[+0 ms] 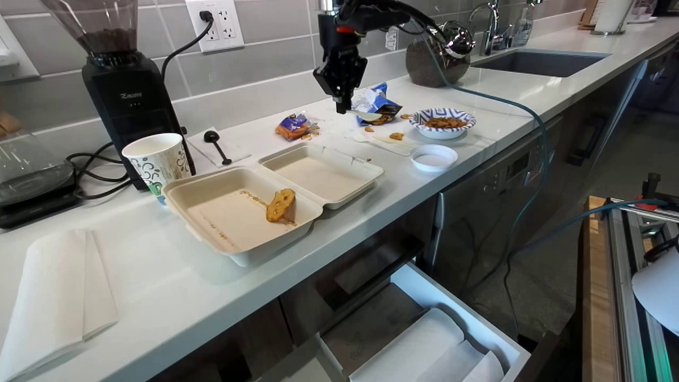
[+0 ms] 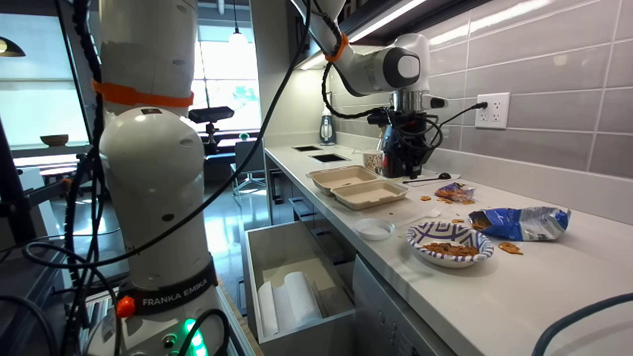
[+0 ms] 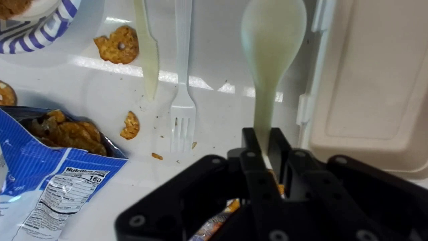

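Spoon (image 3: 272, 43) is pinched in the gripper (image 3: 264, 134), bowl outward, roughly parallel to the box (image 3: 371, 73). Bag (image 3: 50, 164) reads "160"; grinder (image 1: 127, 101), "Encore".

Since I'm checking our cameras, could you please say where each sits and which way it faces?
Wrist view: mounted behind the gripper, facing down at the counter; the gripper shows, shut on a spoon.
Exterior view: beside the robot's base, facing along the counter toward the takeout container; base, arm and gripper show.
Exterior view: near the coffee grinder, facing roughly the opposite way, toward the sink; gripper and arm's end show.
Both exterior views share the takeout container, patterned bowl and open drawer.
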`<state>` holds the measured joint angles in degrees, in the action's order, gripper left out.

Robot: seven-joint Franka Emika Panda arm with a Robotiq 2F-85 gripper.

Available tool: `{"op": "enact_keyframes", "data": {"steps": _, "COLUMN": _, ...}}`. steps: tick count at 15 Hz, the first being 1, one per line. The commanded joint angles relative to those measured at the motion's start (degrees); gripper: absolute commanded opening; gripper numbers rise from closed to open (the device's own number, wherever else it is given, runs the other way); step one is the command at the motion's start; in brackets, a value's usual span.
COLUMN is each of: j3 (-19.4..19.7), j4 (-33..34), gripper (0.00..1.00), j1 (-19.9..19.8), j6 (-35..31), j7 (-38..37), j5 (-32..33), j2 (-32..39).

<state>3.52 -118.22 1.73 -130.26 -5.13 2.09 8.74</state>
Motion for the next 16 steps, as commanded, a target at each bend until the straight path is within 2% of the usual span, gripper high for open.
{"op": "enact_keyframes", "data": {"steps": 1, "j3": -1.25, "j4": 2.13, "gripper": 0.03, "j1": -1.42, "j6": -2.16, "j7": 2.02, "j5": -2.67, "j2": 4.08}}
{"op": "enact_keyframes", "data": {"steps": 16, "j3": -1.06, "j4": 2.63, "gripper": 0.03, "j1": -2.92, "j6": -8.01, "j7": 2.44, "j5": -2.41, "j2": 10.08}}
